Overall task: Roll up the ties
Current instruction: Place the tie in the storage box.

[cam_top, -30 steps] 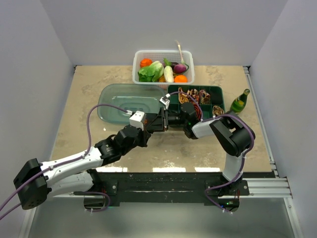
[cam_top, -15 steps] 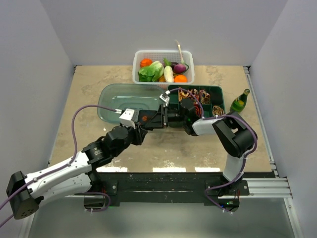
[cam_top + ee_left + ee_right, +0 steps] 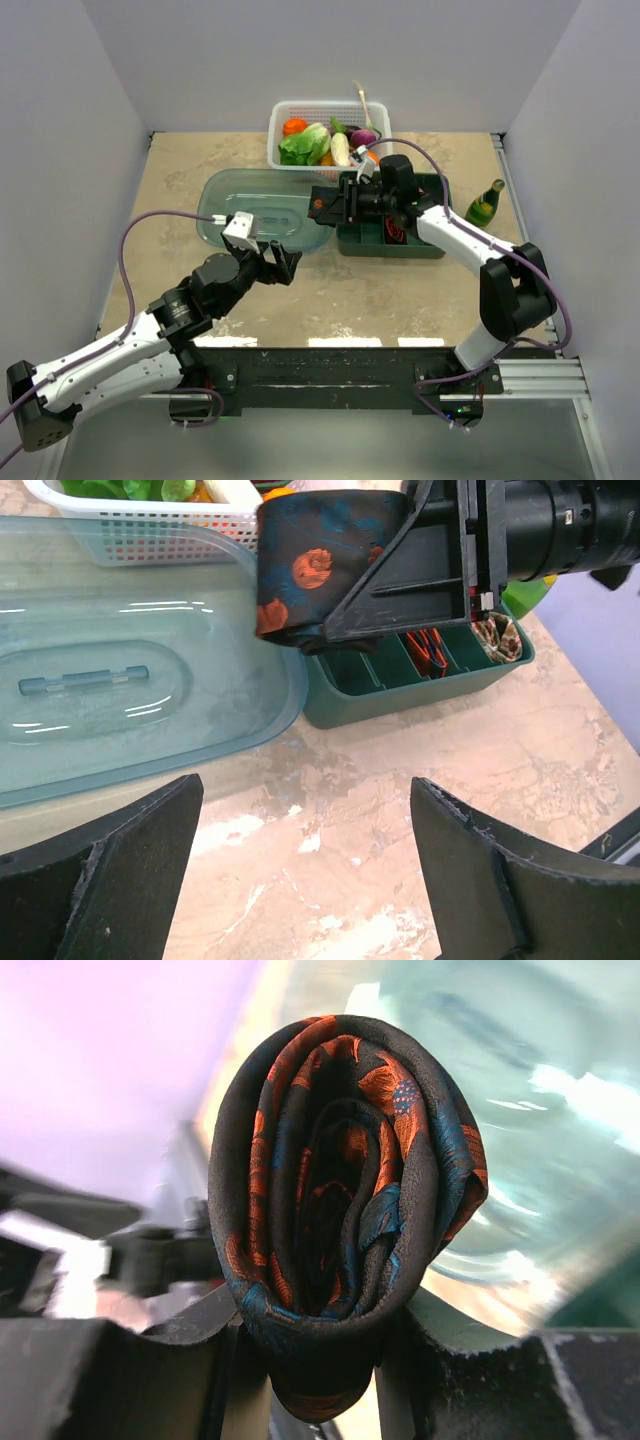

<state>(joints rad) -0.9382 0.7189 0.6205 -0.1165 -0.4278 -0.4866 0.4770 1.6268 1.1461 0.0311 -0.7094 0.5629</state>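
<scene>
While the rolled black tie (image 3: pixel 345 1210) is clamped in the right end effector (image 3: pixel 338 204) near the green tray (image 3: pixel 400 695), the left end effector (image 3: pixel 305 870) is spread wide, empty.

Our left claw (image 3: pixel 305 795) hung over the mottled table (image 3: pixel 330 840), its fingers (image 3: pixel 120 870) spread wide. Straight ahead of it the right gripper (image 3: pixel 350 610) clamped a rolled black tie (image 3: pixel 310 565) with orange spots, held up where a clear teal lid (image 3: pixel 200 610) met a green tray (image 3: pixel 420 690). Ahead and to the right, a red rolled tie (image 3: pixel 430 648) and a tan rolled tie (image 3: pixel 500 635) sat in tray compartments. A white basket (image 3: pixel 150 535) stood beyond the lid.
</scene>
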